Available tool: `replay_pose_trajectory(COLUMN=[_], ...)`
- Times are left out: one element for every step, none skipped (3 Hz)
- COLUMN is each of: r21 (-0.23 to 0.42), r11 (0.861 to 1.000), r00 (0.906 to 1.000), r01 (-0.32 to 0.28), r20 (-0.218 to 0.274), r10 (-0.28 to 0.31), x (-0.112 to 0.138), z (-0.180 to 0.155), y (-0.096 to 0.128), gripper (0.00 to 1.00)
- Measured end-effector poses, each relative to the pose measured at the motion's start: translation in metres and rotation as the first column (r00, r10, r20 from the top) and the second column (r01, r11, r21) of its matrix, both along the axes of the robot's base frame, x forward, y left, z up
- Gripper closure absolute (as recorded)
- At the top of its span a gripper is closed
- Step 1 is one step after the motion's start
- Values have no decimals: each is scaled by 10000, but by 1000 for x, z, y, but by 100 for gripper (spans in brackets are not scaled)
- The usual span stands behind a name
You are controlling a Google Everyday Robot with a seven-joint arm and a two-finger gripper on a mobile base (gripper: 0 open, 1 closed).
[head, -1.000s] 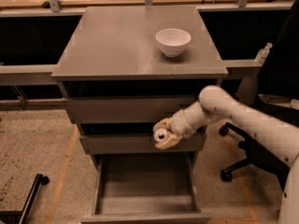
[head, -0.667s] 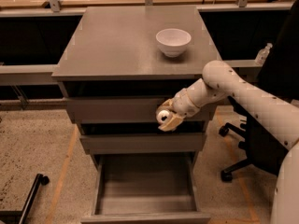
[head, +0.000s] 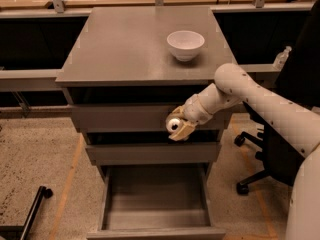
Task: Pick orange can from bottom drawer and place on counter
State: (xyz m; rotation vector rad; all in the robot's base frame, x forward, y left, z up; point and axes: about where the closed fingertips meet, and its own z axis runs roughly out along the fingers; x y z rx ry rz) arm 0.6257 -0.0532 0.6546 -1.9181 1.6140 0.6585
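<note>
My gripper point(head: 178, 127) hangs in front of the top drawer's face, below the counter's front edge. It is shut on the orange can point(head: 174, 124), whose silver top faces the camera; the can's sides are mostly hidden by the beige fingers point(head: 183, 130). The bottom drawer point(head: 157, 231) is pulled out below and its inside shows nothing in it. The grey counter point(head: 125, 44) is above the gripper. My white arm reaches in from the right.
A white bowl point(head: 185, 44) stands on the counter's right front part. A black office chair point(head: 265, 159) stands close to the right of the cabinet. A small bottle point(head: 281, 58) stands on the ledge at right. A black wheeled leg point(head: 31, 211) is at lower left.
My gripper has risen with the can, from in front of the middle drawer to in front of the top drawer. The bowl and the drawers have not moved.
</note>
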Motion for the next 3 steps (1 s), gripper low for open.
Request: replay_pose_trajectory(r21=[73, 360, 458], r11=[9999, 9985, 9936], r00=[9999, 9964, 9857], r01=[99, 423, 1034], r20=[-81, -753, -1384], r10=[-98, -395, -962], x=[3, -15, -42], z=[15, 22, 32], y=[-10, -23, -38], gripper=[100, 100, 100])
